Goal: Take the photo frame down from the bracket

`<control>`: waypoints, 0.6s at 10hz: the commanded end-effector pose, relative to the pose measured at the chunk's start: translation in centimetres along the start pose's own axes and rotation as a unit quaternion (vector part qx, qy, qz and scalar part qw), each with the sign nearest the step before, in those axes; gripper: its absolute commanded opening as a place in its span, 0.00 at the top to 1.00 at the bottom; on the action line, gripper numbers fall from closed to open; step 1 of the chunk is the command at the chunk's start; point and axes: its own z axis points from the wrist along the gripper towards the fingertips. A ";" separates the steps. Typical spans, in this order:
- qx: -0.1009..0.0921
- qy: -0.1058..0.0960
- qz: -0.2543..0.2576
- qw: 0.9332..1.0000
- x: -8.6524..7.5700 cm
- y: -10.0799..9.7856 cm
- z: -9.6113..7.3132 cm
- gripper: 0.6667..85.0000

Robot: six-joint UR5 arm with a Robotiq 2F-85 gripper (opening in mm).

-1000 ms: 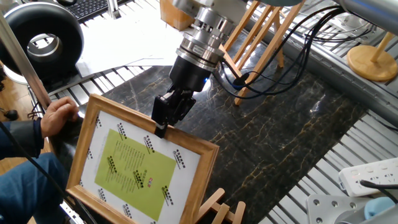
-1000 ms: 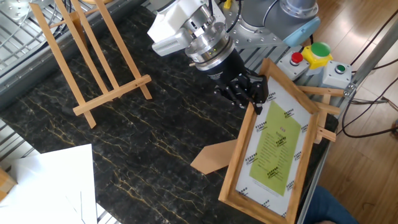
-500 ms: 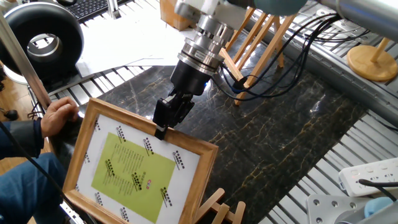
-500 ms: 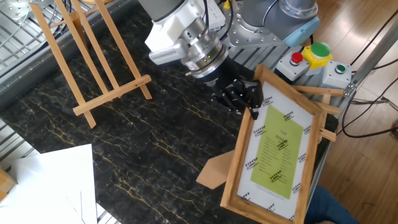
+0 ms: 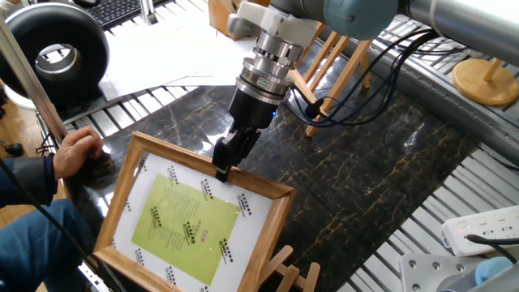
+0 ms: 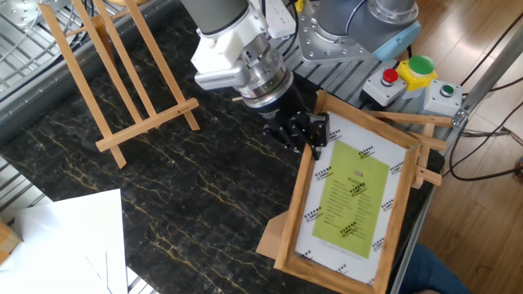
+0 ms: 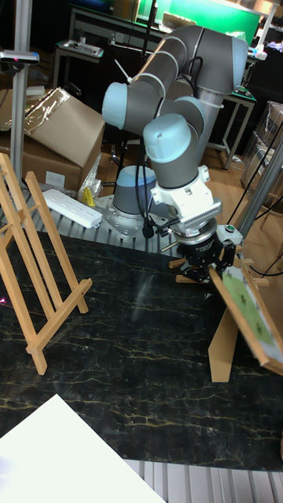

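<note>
The photo frame (image 5: 195, 223), light wood with a white mat and a yellow-green picture, leans back at a low tilt near the table's edge. My gripper (image 5: 221, 170) is shut on the middle of its top rail. From the other side, the gripper (image 6: 315, 145) pinches the same rail of the photo frame (image 6: 347, 200), and a brown back stand (image 6: 274, 233) juts out beneath. The tall view shows the gripper (image 7: 206, 275) above the tilted frame (image 7: 250, 314). The bracket (image 6: 114, 73), an upright A-frame easel, stands apart with a bare ledge; it is the bracket (image 5: 340, 57) behind my arm.
A person's hand (image 5: 77, 150) rests by the frame's left corner. A second wooden easel (image 6: 425, 151) pokes out behind the frame's far side. White paper (image 6: 65, 245) lies at a table corner. A button box (image 6: 413, 77) and a power strip (image 5: 478, 227) sit off the mat.
The frame has tipped back to a flatter tilt, and its top rail has shifted with my gripper toward the table's middle. My grip on the rail is unchanged.
</note>
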 end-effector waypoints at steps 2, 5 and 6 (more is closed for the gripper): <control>0.011 0.004 -0.008 1.000 -0.4 -0.2 -0.1 0.69; 0.006 0.025 -0.013 1.000 0.4 0.6 -0.5 0.38; -0.020 0.028 0.000 0.999 0.4 2.4 -0.7 0.27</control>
